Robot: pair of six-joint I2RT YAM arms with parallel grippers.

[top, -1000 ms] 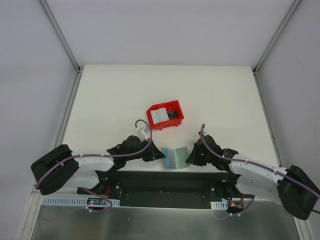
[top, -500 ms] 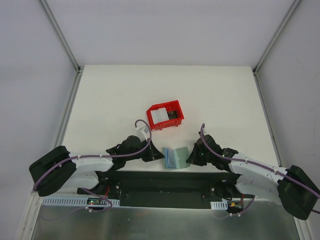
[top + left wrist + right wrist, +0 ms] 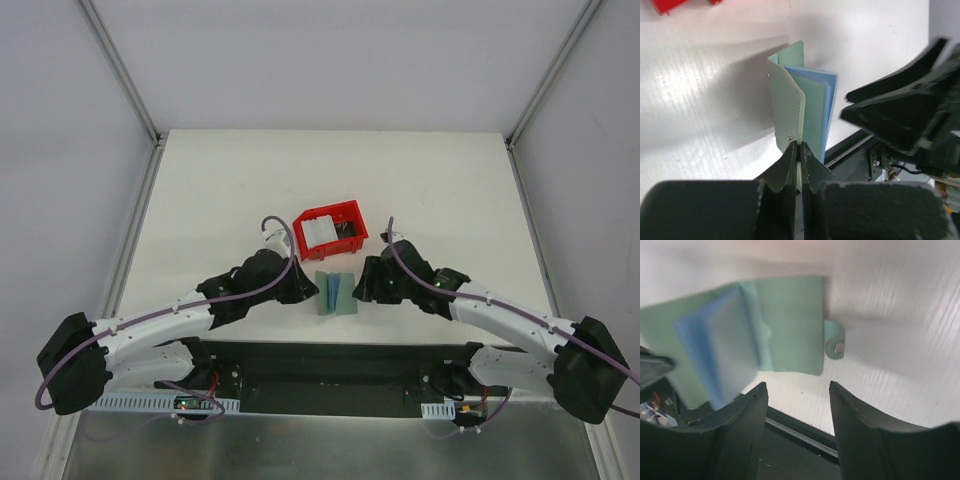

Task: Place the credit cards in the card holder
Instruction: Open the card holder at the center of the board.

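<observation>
The card holder (image 3: 337, 293), a grey-green wallet with blue-grey pockets, is held part-open above the table in front of the red bin. My left gripper (image 3: 306, 290) is shut on the edge of its left flap; in the left wrist view the fingertips (image 3: 799, 148) pinch the green cover (image 3: 788, 102) just below a snap. My right gripper (image 3: 364, 289) is open beside the wallet's right side. In the right wrist view its fingers (image 3: 796, 390) stand apart with the wallet (image 3: 790, 322) and its snap tab (image 3: 835, 345) just beyond them, untouched. The credit cards, a pale one (image 3: 316, 233) and a dark one (image 3: 346, 232), lie in the bin.
The red plastic bin (image 3: 331, 212) sits just behind the wallet, and a corner of it (image 3: 670, 5) shows in the left wrist view. The table's near edge with its black rail (image 3: 330, 355) runs a little in front of both grippers.
Both arms moved away from the near edge toward the bin, carrying the wallet with them. The right gripper opened and let go of the wallet; the left closed on it.
</observation>
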